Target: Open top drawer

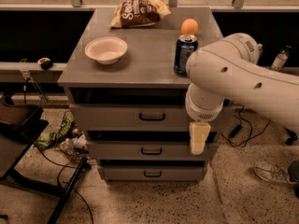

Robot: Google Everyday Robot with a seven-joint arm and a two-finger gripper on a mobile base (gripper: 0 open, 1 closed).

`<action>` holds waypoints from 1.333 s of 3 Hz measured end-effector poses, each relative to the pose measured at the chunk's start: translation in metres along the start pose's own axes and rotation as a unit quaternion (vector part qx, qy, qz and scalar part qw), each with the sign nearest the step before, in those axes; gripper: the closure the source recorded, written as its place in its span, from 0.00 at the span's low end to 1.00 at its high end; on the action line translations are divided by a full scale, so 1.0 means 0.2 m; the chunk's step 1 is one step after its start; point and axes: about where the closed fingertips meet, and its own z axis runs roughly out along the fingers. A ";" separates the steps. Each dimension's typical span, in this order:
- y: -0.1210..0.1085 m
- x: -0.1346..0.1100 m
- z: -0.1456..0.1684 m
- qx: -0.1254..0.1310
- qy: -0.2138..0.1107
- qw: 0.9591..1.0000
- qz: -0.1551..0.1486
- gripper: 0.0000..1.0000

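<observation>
- The gray cabinet point(140, 62) stood in the middle of the view on a speckled floor, with three drawers stacked in its front.
- The robot's white arm point(238, 76) reached in from the right and crossed the cabinet's right front corner, its wrist hiding part of the top drawer's front.
- The top drawer point(112, 117) sat directly under the cabinet top, below a dark gap. It looked shut, and its black handle point(152, 117) at centre was untouched.
- The middle drawer point(117, 151) and the bottom drawer point(126, 173) lay beneath it, each narrower and each with its own black handle.
- A crumpled chip bag point(138, 12) lay at the back of the cabinet top.
- A white bowl point(106, 49) sat on the left part of the top, well apart from the bag.
- The cream-coloured gripper point(199, 138) hung pointing down in front of the right end of the middle drawer, just below the top drawer's front and well right of its handle. Whether it was parted or closed could not be told.
- A blue can point(182, 55) stood upright near the right front edge, partly behind the arm.
- An orange point(189, 26) sat just behind the can.
</observation>
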 end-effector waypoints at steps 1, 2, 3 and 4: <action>-0.09 -0.05 0.15 -0.002 0.013 1.000 -0.010 0.00; -0.15 -0.09 0.28 -0.012 0.012 1.000 -0.009 0.00; -0.19 -0.12 0.39 -0.025 0.007 1.000 -0.001 0.00; -0.22 -0.14 0.46 -0.039 0.004 0.999 0.007 0.00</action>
